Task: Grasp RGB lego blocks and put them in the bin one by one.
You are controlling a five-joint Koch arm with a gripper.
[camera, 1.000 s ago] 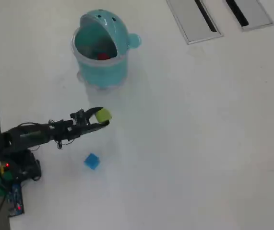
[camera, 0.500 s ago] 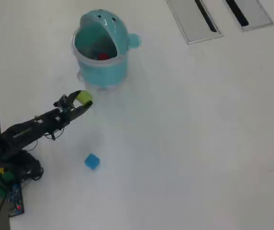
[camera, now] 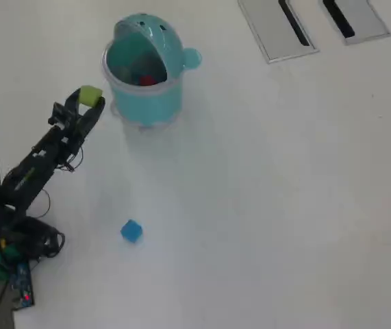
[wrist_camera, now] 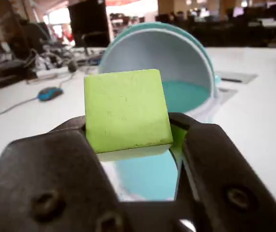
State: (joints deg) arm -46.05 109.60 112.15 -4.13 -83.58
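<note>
The yellow-green block (wrist_camera: 125, 110) is clamped between the jaws of the gripper (camera: 87, 100), just left of the bin (camera: 144, 103) in the overhead view. The blue block (camera: 131, 230) is seen on the table (camera: 284, 192).

Two grey slotted panels (camera: 277, 27) (one cropped) lie on a white table (camera: 284, 192).

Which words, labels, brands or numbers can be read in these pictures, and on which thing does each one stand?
None can be read.
The green block, blue block, bin and gripper: no print shows.
The bin lid bears only dark dots, no letters.
The background clutter in the wrist view is too blurred to read.
</note>
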